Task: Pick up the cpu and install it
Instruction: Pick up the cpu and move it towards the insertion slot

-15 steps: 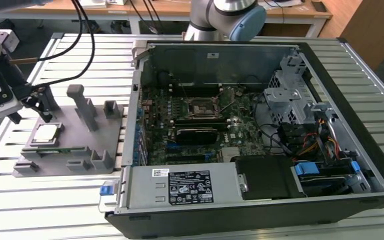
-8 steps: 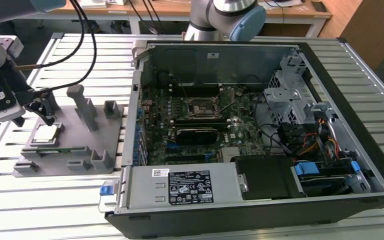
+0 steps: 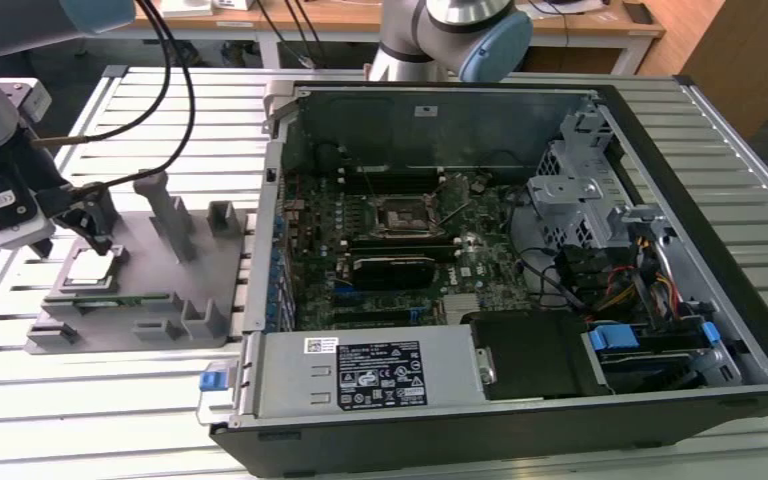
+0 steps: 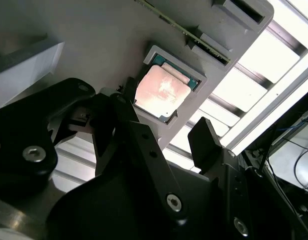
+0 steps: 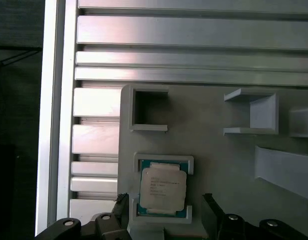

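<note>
The cpu (image 3: 91, 268) is a small square chip with a silver top, lying flat in a recess of the grey fixture block (image 3: 157, 300) at the exterior view's left. My gripper (image 3: 81, 232) hangs just above it. In both wrist views the cpu (image 4: 161, 90) (image 5: 162, 187) sits in its framed pocket, and my gripper (image 4: 166, 132) (image 5: 164, 206) is open. Its black fingers (image 4: 206, 142) stand apart on either side of the pocket and touch nothing. The black socket frame (image 3: 404, 212) lies on the motherboard inside the open computer case.
The fixture block carries upright grey posts (image 3: 171, 215) and a slotted holder (image 5: 149, 107) close to the cpu pocket. The case wall (image 3: 272, 200) stands between fixture and motherboard. Black cables (image 3: 177, 110) hang over the slatted aluminium table (image 3: 131, 420).
</note>
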### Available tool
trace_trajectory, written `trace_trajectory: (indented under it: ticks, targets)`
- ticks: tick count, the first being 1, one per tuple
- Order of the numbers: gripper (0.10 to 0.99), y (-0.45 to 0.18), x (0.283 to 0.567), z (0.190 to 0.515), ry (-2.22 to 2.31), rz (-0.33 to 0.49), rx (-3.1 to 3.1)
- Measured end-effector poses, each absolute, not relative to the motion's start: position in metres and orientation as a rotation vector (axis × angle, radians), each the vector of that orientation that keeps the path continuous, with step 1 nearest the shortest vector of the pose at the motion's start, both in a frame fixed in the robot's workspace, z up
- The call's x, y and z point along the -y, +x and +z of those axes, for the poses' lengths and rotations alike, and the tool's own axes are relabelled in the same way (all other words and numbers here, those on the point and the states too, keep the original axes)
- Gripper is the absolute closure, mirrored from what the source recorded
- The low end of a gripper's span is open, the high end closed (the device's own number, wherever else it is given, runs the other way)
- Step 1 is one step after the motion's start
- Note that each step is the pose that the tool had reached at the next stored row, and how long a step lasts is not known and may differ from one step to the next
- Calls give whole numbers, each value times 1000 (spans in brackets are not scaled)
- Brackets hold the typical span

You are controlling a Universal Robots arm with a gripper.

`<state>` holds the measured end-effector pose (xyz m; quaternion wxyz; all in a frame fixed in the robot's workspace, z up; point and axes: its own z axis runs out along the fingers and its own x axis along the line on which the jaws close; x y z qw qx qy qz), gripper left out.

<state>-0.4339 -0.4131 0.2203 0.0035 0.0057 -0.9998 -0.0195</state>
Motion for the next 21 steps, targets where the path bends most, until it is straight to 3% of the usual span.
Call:
trace_trajectory:
  ticks: [21]
  targets:
    - [408, -434, 413, 204, -11, -61, 3134]
